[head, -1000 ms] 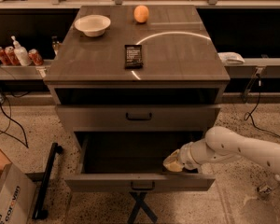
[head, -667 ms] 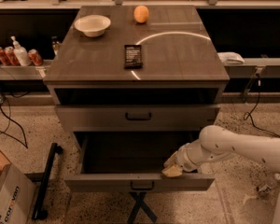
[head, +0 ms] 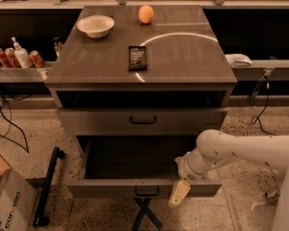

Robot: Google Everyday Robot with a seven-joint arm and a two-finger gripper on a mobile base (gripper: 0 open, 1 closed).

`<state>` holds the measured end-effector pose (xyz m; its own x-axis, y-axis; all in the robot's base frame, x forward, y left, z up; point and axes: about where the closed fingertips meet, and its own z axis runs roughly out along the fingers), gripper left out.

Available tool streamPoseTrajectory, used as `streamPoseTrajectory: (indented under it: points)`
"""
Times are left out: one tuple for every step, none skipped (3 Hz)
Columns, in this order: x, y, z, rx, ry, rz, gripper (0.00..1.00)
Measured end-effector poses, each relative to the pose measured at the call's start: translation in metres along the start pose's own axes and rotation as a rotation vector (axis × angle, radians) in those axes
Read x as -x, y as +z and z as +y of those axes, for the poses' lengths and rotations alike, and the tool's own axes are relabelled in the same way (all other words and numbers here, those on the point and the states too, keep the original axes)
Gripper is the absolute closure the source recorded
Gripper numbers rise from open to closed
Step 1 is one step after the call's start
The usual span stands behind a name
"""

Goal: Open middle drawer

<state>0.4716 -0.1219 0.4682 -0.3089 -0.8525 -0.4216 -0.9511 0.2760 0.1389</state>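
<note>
A robot lab: cables (head: 12,124) and a cardboard box (head: 8,207) lay left of the drawer cabinet (head: 183,57); the gripper (head: 179,194) hung at its lower front.

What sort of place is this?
Probably a robot test lab, not a home: a white arm's claw hangs by a drawer cabinet, loose cables trail over the floor, and a cardboard box sits nearby.

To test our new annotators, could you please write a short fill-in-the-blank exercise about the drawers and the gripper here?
1. The middle drawer stands ___, its inside showing.
2. The gripper hangs at this drawer front's ___ end in the picture.
3. The drawer above is ___.
4. On the cabinet top, an orange lies near a white ___.
Missing words: open; right; closed; bowl.
</note>
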Motion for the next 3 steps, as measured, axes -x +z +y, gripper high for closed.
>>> streamPoseTrajectory:
  points:
    - [-0.012,0.009,0.023,0.055,0.001,0.069,0.00]
    - [-0.040,0.031,0.032,0.099,0.073,0.093,0.01]
    - [-0.053,0.043,0.030,0.113,0.115,0.081,0.22]
